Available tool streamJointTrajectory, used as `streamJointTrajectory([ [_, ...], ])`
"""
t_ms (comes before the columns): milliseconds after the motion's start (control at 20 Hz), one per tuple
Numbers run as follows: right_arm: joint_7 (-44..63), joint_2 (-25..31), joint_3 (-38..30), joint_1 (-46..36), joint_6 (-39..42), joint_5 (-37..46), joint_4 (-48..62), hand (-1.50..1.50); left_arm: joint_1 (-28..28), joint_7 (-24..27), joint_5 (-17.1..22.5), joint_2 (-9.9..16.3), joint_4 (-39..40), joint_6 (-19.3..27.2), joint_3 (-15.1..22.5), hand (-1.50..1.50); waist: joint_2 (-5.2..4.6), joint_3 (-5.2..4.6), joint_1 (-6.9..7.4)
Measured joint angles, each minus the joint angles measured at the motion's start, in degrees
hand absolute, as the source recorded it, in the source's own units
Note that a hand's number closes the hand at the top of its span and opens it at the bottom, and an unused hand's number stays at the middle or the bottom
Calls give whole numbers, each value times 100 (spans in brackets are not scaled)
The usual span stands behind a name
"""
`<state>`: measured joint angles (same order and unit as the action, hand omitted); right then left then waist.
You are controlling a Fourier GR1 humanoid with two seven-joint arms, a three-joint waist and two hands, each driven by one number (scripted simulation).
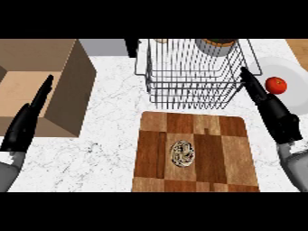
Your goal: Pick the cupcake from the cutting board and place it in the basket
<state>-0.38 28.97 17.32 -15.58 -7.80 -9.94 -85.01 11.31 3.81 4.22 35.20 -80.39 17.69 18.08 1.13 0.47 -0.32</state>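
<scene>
A white marbled counter (109, 131) fills the view, with a strip of wooden floor at the two o'clock corner. At nine o'clock stands a large open cardboard box (39, 85), its brown walls rising above the counter. A checkered wooden cutting board (233, 153) lies at six o'clock, running down to the lower edge. Just beyond its far edge, at twelve o'clock, sits a wire basket (193, 90) with a grey-and-brown cylinder (216, 46) at its far side. At two o'clock a white plate (303, 90) carries a red tomato (276, 84).

Both grey forearms come in from the lower edge. The left hand (26, 119) rests at eight o'clock, over the box's near right wall, its fingers straight and pointing toward twelve o'clock, holding nothing. The right hand (273, 113) rests at four o'clock between the basket and the plate, fingers likewise straight and together, tips near the basket's right side and the plate's left rim, holding nothing.

The cupcake (182, 153) sits on the cutting board, slightly left of the board's middle, seen from above as a small speckled round. It lies at about eight o'clock from the right hand, well apart from it, and well to the right of the left hand.
</scene>
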Motion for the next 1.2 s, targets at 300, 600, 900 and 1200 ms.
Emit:
streamJointTrajectory([
  [300,-1598,-885,523,-167,-529,545,-1394,150,-109,-372,91,164,-559,35,-196,0,137,132,12],
  [600,-2621,-1045,650,-477,-1387,1828,-2107,-150,-308,-847,208,229,-674,48,-297,0,266,114,-175],
  [900,-2865,-1264,27,240,-3030,2979,-2283,-150,-898,-1338,286,558,-944,193,-612,0,317,146,-796],
  [1200,-2789,-1342,-34,1818,-3915,3968,-2067,-150,-1426,-1737,377,775,-1412,365,-920,0,217,126,-1135],
])
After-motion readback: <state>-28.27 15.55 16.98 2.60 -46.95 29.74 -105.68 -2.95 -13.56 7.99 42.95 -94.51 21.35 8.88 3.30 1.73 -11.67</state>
